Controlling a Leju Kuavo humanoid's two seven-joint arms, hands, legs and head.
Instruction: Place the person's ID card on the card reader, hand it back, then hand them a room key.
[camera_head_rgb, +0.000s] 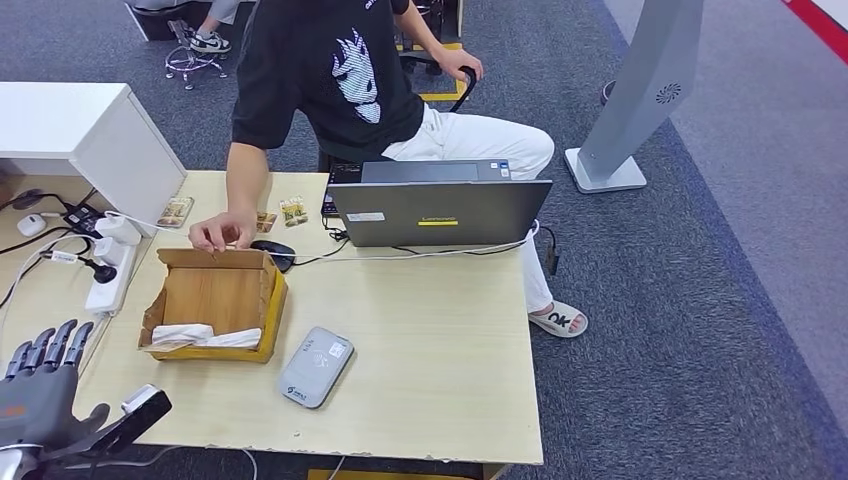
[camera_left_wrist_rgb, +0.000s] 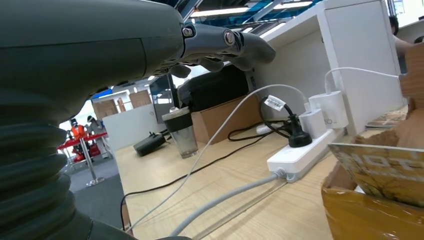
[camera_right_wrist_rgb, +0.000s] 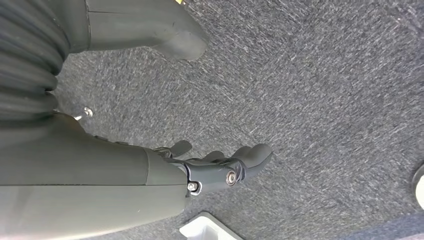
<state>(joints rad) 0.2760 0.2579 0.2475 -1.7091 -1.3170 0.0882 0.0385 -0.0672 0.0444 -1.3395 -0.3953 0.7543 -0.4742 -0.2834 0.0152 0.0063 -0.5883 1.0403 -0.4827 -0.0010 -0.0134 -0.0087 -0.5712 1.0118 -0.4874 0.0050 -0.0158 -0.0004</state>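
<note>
ID card: can't pick it out for sure; the person's hand (camera_head_rgb: 222, 233) rests at the far rim of the box (camera_head_rgb: 215, 300), maybe pinching something thin, too small to tell. Head view: one grey reader (camera_head_rgb: 316, 366) lies flat on the table (camera_head_rgb: 440, 340), just beside the box toward the laptop (camera_head_rgb: 440, 205); one box, holding something white, could be room keys, unclear. One laptop, one mouse (camera_head_rgb: 272, 250), one power strip (camera_head_rgb: 110, 275) on the side desk. Left hand (camera_head_rgb: 45, 385) is raised at the near corner, fingers straight and spread, empty. Judgement: a card is light, stiff, thin and slick, hard to lift off a flat surface; best pinched by a short edge between thumb and finger, taken straight from the person's hand. Left wrist view: left hand's fingers extended over the side desk, holding nothing; one strip, two white adapters, one black plug, one cup (camera_left_wrist_rgb: 181, 134). Right wrist view: right hand (camera_right_wrist_rgb: 220, 167) hangs over carpet, fingers loosely apart, empty.
</note>
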